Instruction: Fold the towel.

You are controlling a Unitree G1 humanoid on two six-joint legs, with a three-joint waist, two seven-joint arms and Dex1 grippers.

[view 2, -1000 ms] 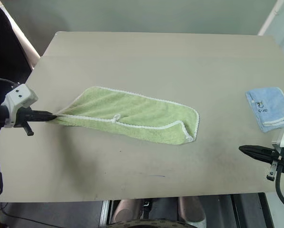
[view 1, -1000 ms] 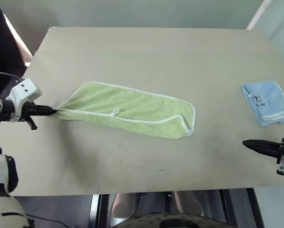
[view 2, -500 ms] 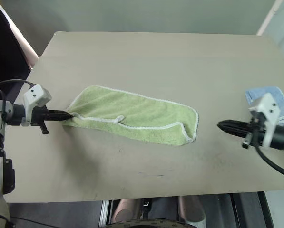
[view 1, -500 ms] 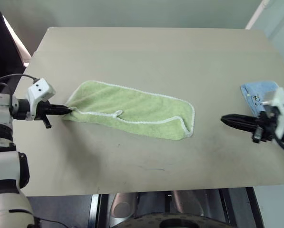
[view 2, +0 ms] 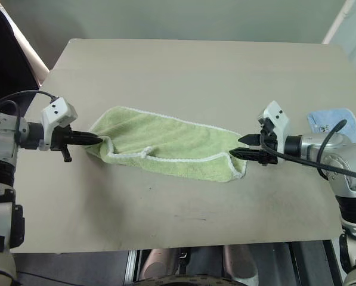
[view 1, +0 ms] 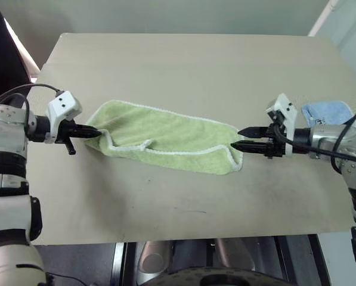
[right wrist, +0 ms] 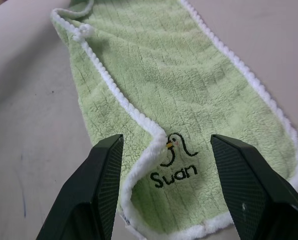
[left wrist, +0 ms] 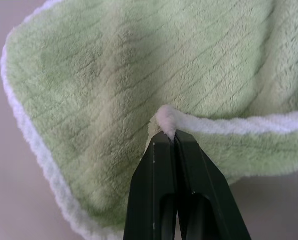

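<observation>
1. Since a second ago the right pincer (view 1: 238, 137) has swung in from the desk's (view 1: 183, 65) right edge to the towel's (view 1: 166, 136) right end, its fingers spreading apart.
2. The left pincer (view 1: 97, 133) stays clamped on the towel's white-edged left corner.
3. One green towel lies mid-desk; one blue cloth (view 1: 328, 111) lies near the right edge.

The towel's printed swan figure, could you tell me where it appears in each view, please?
Head views: too small to make out; it sits at the towel end by the right gripper.
Left wrist: not visible.
Right wrist: swan figure between the open fingers.
Shared landmark: white edging.
</observation>
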